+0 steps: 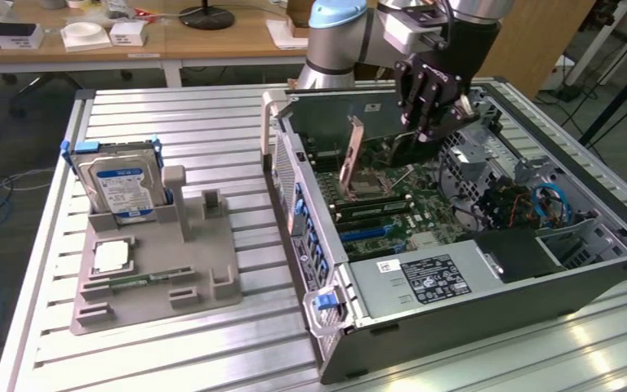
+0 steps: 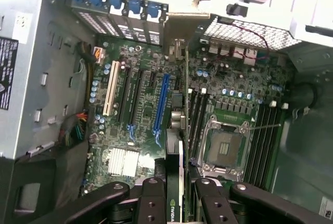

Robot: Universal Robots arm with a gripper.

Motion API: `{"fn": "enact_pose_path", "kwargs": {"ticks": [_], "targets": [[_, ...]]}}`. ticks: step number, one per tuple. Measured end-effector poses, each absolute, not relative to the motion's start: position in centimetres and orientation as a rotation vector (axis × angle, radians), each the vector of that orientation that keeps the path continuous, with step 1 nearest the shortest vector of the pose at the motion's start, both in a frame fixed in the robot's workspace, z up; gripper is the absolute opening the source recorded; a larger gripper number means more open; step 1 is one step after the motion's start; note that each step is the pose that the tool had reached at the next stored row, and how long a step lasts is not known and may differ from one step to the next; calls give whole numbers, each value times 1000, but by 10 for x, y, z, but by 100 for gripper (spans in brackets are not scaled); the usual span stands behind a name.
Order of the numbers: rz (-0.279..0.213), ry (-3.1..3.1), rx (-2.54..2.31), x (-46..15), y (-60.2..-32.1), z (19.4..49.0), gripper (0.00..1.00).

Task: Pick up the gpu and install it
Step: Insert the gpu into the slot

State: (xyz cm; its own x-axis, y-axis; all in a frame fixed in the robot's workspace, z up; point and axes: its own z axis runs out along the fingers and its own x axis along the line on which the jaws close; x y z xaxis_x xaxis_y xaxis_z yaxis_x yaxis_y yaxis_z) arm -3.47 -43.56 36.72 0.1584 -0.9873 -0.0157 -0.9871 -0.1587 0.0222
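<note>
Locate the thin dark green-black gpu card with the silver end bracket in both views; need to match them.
Exterior view: the thin dark green-black gpu card is held upright above the green motherboard, clamped in the black gripper.
Wrist view: the gpu card is seen edge-on, running from between the gripper fingers toward the blue slot clips.
Shared landmark: the silver square CPU socket beside the card.

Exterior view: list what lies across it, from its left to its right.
Hard drive → row of blue latches on the computer case → hand gripping the gpu → blue cable loop.
</note>
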Motion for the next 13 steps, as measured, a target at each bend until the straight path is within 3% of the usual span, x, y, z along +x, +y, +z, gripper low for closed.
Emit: {"fn": "enact_pose_path", "kwargs": {"ticks": [13], "targets": [[-42,-2181,2254,-35,-436,367,26]]}}
